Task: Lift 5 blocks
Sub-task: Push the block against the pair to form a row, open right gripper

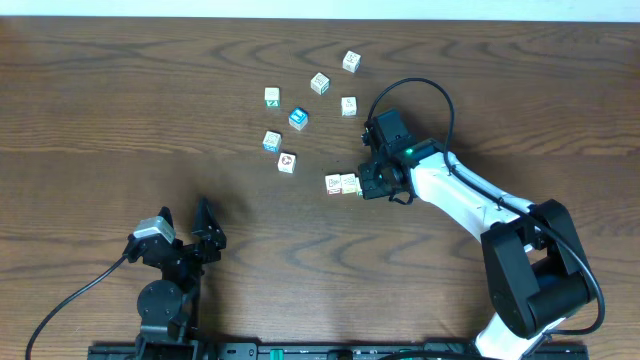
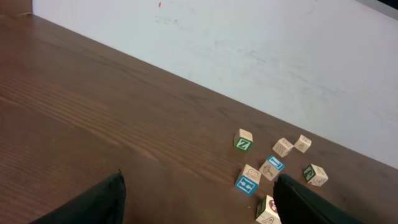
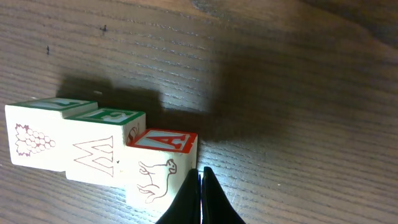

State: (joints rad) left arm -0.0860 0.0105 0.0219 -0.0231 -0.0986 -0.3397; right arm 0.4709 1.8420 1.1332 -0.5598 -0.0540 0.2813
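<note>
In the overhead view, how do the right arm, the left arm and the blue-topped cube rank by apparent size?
Largest: right arm, stretched out.
Then left arm, folded.
Smallest: blue-topped cube.

The table (image 1: 100, 120) is dark brown wood grain. The cream grape block (image 3: 34, 140) has a green top and dark red grapes, the M block (image 3: 99, 155) a green top and a red outlined M, the animal block (image 3: 155, 177) a red-framed A and a reddish-brown animal outline. The cube (image 1: 298, 118) is bright blue on top.
</note>
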